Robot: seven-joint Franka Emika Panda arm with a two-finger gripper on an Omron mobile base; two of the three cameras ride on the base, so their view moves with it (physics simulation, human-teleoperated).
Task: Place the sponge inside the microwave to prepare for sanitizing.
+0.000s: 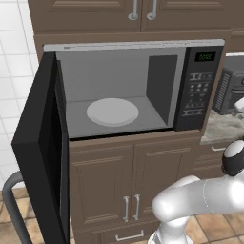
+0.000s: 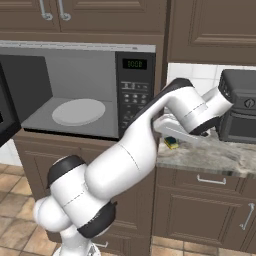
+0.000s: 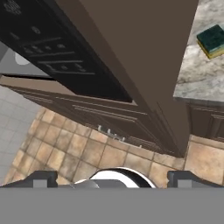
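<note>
- Far left, the big black microwave (image 1: pixel 128 86) has its door (image 1: pixel 40 147) swung all the way out, so the grey cavity and the white round turntable (image 1: pixel 112 112) are wide open. That door sticks out into the room though, so if the base drives or the arm swings wide on the way back, I'd bet on a bump there.
- Middle: the brown cabinet post (image 3: pixel 144 78) sits between the microwave and the counter. Carrying anything straight across at low height looks like a good way to clip it.
- Right: the little yellow sponge with the dark green scrubby top (image 3: pixel 212 40) is lying flat on the speckled stone counter (image 3: pixel 197 74), near the counter's edge, nothing touching it.
- The gripper (image 3: pixel 111 179) has its two dark fingertips spread wide apart and empty, pointing down at the tile floor, well off from the sponge. A pinch that lands off-centre could nudge the sponge over the counter edge.
</note>
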